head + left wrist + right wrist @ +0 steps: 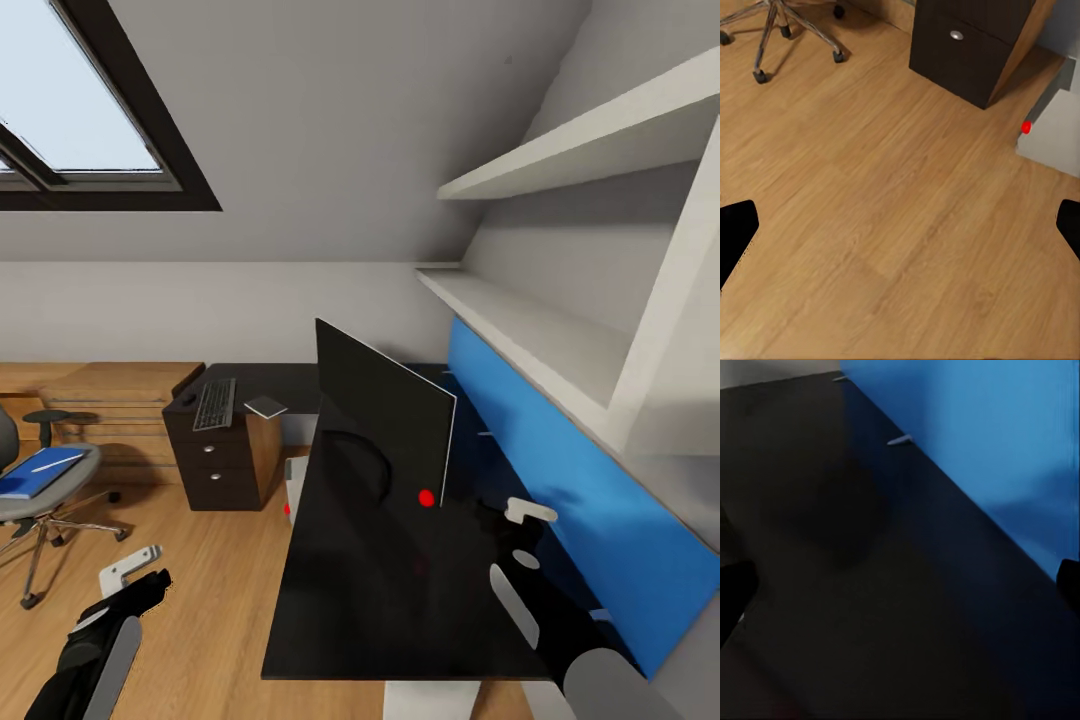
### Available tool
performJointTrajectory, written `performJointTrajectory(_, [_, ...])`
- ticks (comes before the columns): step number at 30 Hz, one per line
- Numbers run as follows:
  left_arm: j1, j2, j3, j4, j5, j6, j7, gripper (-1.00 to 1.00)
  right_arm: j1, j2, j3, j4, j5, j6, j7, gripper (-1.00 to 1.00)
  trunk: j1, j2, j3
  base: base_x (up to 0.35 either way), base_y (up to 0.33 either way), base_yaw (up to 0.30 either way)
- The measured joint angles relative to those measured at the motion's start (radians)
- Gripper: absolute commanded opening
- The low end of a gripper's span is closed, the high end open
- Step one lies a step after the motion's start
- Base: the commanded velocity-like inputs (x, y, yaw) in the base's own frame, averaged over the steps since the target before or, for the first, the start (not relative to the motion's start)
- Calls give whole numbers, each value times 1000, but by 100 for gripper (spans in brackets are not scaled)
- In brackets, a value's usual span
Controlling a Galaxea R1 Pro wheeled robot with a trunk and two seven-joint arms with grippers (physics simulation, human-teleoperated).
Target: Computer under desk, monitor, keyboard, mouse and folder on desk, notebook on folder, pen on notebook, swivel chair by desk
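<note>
The monitor (385, 420) stands on the black desk (340, 610), seen at an angle, with its red dot low on the right. At the desk's far end lie the keyboard (215, 403), the mouse (188, 399) and a flat grey notebook (266, 406). The swivel chair (45, 500) at far left carries the blue folder (35, 474) with the pen (43, 466) on it. The computer (1050, 131) sits under the desk. My left gripper (900, 232) hangs open over bare floor. My right gripper (900, 592) is open above the desk, beside the monitor's foot.
Black drawers (210, 455) with silver knobs hold up the desk's far end. A blue back panel (560, 460) and white shelves (540, 340) line the right wall. A light wooden cabinet (110, 395) stands at back left. The chair's star base (787, 22) is near the left arm.
</note>
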Motion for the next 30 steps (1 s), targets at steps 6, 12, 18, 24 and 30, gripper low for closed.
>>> performJointTrajectory(6, [0, 9, 50, -33, 1, 2, -9, 100, -48, -13, -5, 140, 0, -50, -2, 100, 0, 0, 0, 0, -7, 0])
performJointTrajectory(12, [0, 10, 74, -44, 2, 3, -38, 100, -213, -16, -5, 394, 2, -161, -2, 100, 0, 0, 0, 0, 0, 0])
performJointTrajectory(18, [0, 7, 77, -42, 2, 2, -48, 100, -329, -13, -1, 544, 0, -221, 19, 100, 0, 0, 0, 49, 0, 0])
performJointTrajectory(24, [0, 8, 78, -39, 1, 4, -48, 100, -332, 5, 8, 598, 0, -253, 95, 100, 0, 0, 0, 150, 0, 0])
performJointTrajectory(30, [0, 8, 78, -39, 0, 4, -49, 100, -333, 5, 9, 601, 0, -257, 102, 100, 0, 0, 0, 188, -24, 0])
